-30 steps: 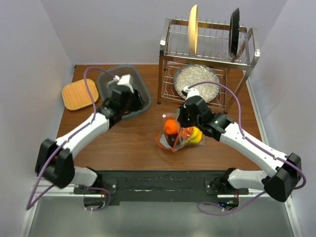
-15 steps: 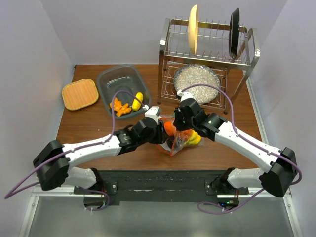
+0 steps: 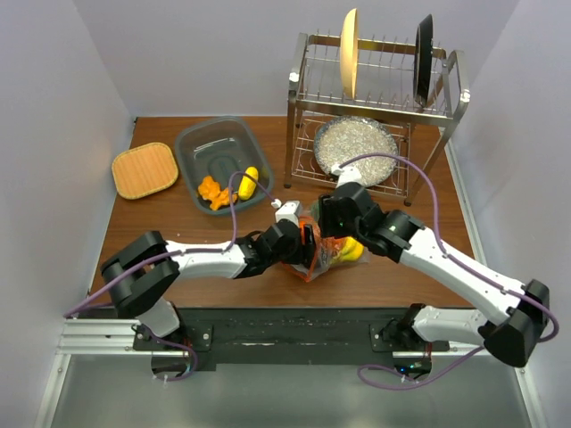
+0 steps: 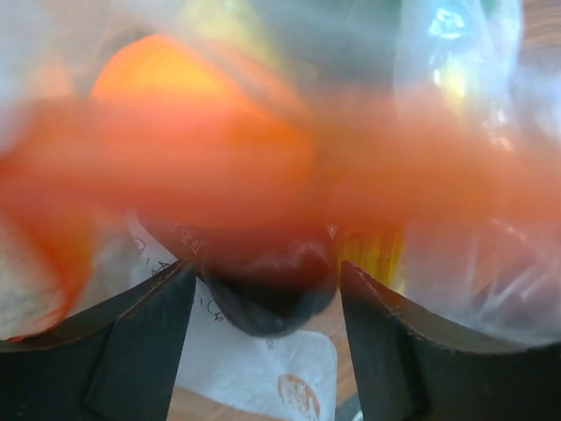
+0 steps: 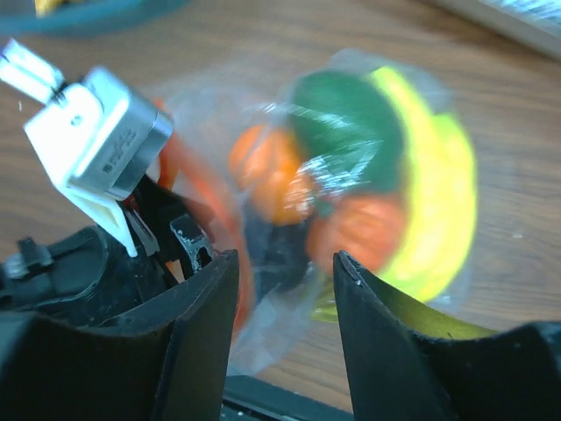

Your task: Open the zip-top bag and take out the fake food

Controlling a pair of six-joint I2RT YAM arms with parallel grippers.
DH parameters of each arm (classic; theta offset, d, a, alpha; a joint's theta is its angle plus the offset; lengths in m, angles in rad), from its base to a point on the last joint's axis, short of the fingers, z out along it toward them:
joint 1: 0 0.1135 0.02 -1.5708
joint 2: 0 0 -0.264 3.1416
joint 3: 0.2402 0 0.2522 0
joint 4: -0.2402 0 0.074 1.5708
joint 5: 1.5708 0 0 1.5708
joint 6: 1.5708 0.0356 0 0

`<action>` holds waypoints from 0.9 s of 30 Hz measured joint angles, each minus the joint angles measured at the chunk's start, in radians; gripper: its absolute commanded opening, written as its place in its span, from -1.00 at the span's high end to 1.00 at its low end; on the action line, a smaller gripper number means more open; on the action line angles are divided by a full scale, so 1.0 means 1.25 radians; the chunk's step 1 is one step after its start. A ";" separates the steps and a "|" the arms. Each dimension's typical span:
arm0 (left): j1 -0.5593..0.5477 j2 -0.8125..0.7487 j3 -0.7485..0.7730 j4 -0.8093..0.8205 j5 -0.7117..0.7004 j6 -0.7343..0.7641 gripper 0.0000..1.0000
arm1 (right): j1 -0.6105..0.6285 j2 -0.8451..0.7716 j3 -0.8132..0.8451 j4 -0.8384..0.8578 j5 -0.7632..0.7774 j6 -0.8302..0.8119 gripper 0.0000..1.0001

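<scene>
The top camera sits above and behind the arm bases, looking down on the whole table point(image 3: 152, 214), with the bag point(image 3: 323, 248) near mid-frame. The left wrist camera is right against the bag, so close that the view between its fingers point(image 4: 131, 351) blurs. The right wrist camera looks down on the bag from slightly farther off. All three views share the bag.

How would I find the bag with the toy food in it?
Look for the tall metal dish rack at the back of the wooden table. Just in front of it, nearer you, lies the zip-top bag. It is clear and crinkly with an orange-red strip and bright toy fruit inside, unlike the grey tub to its left.
</scene>
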 measured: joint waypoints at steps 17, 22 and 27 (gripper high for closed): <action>-0.014 0.069 0.016 0.002 -0.012 0.006 0.24 | -0.134 0.053 -0.169 0.052 -0.027 0.000 0.39; -0.016 -0.006 0.016 -0.067 -0.035 0.011 0.32 | -0.156 0.063 -0.170 0.081 -0.036 0.001 0.39; -0.016 -0.081 0.017 -0.124 -0.067 0.031 0.41 | -0.162 0.066 -0.170 0.094 -0.052 0.002 0.41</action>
